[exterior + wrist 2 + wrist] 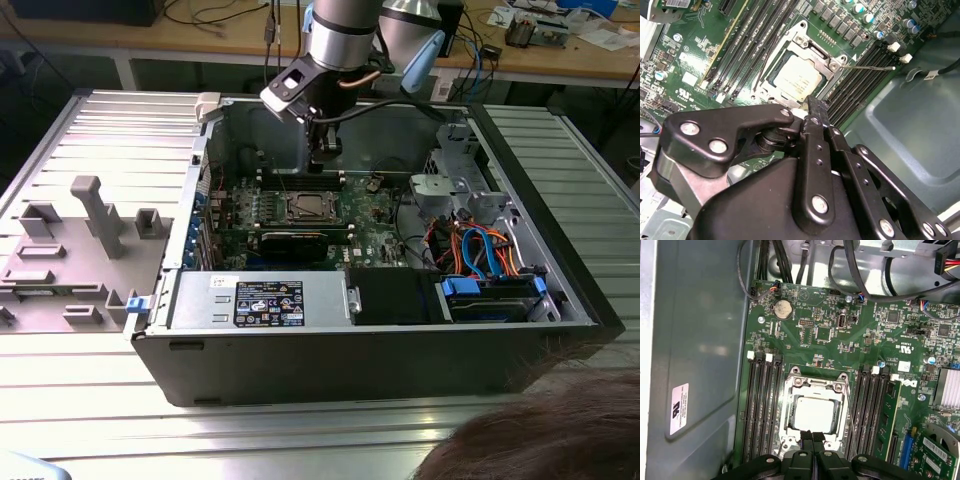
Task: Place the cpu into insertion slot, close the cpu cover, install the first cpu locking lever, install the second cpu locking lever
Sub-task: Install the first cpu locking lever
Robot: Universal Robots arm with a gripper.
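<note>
First wrist view: I see the gripper (813, 436) pinched shut, holding nothing, by the cpu cover (789, 410), which lies closed over the cpu (813, 413) in the insertion slot (796, 382); 1 thin lever (852, 415) runs alongside.

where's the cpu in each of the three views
exterior view: cpu in the middle of the motherboard, under the gripper
first wrist view: cpu between the two memory slot banks
second wrist view: cpu between those banks, beyond the gripper
shared landmark: the silvery cpu cover framing it
</note>
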